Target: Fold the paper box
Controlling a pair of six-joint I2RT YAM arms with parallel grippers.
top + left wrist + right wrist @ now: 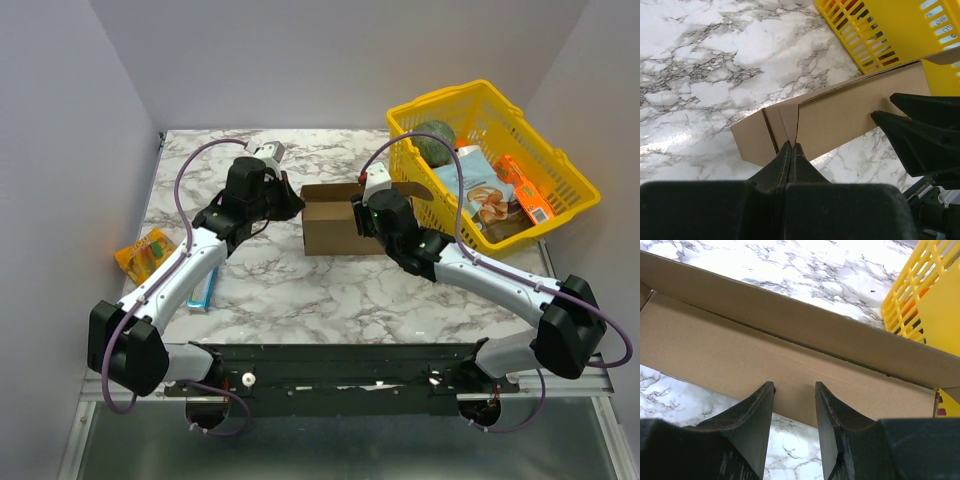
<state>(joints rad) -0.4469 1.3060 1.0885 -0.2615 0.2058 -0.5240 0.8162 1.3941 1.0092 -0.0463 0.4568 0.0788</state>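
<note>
Pale grey walls (300,60) close the cell on three sides; the desk (300,300) has a white marble-look top w/ grey veins, glossy enough to show glare in the L wrist view. A dark metal rail (350,362) runs along the near edge, both arm bases bolted to it.

The paper box (328,225) sits approx mid-desk, btwn the two arms: plain brown cardboard, partly folded, walls up, long side facing the near edge. Its R end is just beside the yellow basket (436,101), which stands at the far R corner, holding a round green item (435,138), an orange carton (525,190) and other packs.

L hand (791,146) is fully closed, fingers pressed together, tips meeting the box's upper edge right at a slit btwn two panels on its L end. Whether a sliver of card is nipped there can't be told.

R hand (794,385) is at the middle of the box's long near side, fingers (757,405) apart, roughly half spread, pointing at a long inner panel; nothing seen clamped btwn them.

Far L on the desk: an orange snack packet (147,252) by the wall, and a blue-white pack (203,290) half under the L arm, both well apart from the box.
</note>
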